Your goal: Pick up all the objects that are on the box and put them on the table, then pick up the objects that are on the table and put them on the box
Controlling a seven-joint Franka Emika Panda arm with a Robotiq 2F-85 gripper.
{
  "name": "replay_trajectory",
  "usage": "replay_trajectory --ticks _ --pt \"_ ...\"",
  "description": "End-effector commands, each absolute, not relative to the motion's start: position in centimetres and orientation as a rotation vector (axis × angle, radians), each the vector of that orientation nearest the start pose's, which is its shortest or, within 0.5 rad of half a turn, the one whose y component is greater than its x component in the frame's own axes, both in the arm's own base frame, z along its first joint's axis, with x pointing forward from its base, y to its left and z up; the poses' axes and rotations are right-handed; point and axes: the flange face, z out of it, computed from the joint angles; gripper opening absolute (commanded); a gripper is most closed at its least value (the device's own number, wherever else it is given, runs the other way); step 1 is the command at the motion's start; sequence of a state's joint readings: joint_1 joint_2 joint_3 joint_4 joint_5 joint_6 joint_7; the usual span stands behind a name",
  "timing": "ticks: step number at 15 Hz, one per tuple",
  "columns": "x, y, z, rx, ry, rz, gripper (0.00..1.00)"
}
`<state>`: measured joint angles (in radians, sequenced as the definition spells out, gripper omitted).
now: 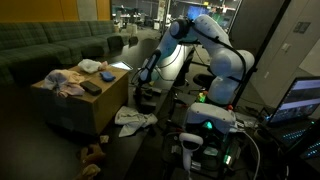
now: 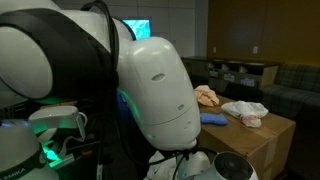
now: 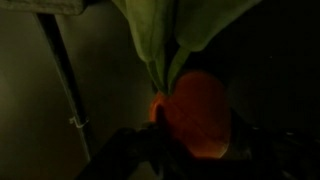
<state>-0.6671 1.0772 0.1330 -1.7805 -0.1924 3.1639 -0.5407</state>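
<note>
White arm (image 1: 205,35) arched down near box (image 1: 80,108)

cloths (image 1: 65,82) atop cardboard box (image 1: 76,116)

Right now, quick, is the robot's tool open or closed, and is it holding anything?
The tool: still open, closing, it seems, on the orange toy; the wrist view is dark.
</note>
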Motion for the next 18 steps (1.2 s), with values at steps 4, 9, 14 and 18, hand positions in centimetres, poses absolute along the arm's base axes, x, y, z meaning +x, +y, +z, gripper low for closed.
replay_trajectory --ticks 4,9,14,18 --pt "54.9 -31.5 0.6 -3.213 -0.118 -0.509 0.07" --pt "54.4 -31.8 2.6 -3.211 -0.079 -0.418 0.02" --pt "53.2 -32.6 7.7 -3.228 -0.014 -0.299 0.04" --pt "51.9 -32.7 13.5 -3.271 0.066 -0.295 0.04"
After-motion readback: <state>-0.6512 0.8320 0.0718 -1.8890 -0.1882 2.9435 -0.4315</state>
